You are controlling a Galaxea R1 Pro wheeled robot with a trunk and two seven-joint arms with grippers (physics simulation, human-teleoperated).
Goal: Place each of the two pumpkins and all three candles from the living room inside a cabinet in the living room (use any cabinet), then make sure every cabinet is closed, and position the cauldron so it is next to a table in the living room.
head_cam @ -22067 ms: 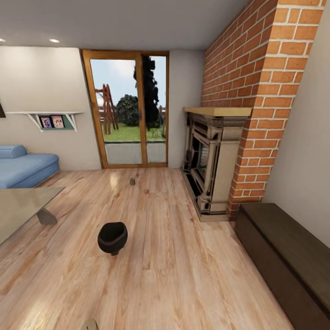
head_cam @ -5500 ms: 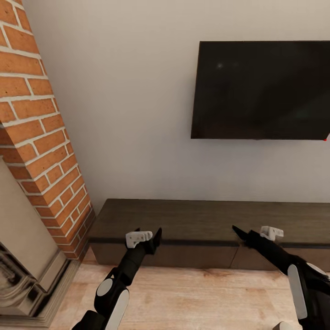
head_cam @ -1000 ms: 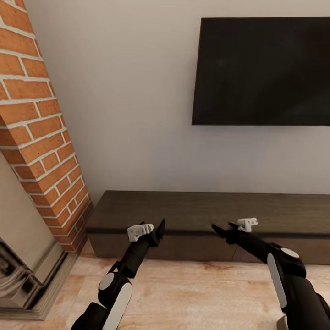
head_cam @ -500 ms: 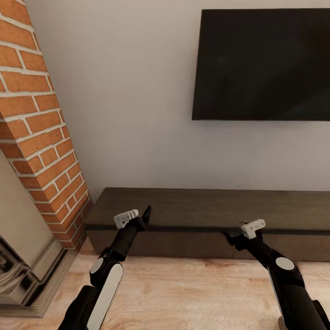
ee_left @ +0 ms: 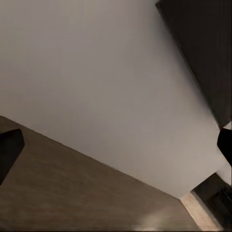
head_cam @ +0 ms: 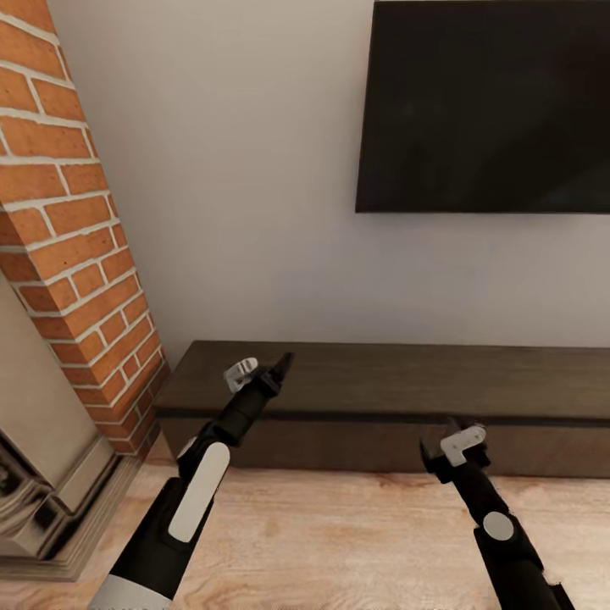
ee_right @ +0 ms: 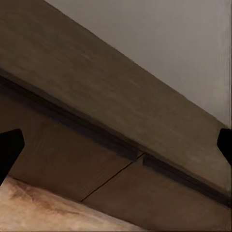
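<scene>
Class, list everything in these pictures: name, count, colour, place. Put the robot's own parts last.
cabinet: one, dark brown, low along the wall, drawer fronts shut.
television: one, black, on the wall above the cabinet.
wall: one, pale grey.
brick chimney: one, orange-red, left of the cabinet.
fireplace: one, beige, below the bricks.
floor: light wood.
left claw: one, black, open, over the cabinet top.
right claw: one, black, open, before a drawer front.

No text, label, brand, number or sign can be read anywhere: the television [head_cam: 483,106] at the upper right is blank, and the cabinet [head_cam: 381,385] below carries no markings.
</scene>
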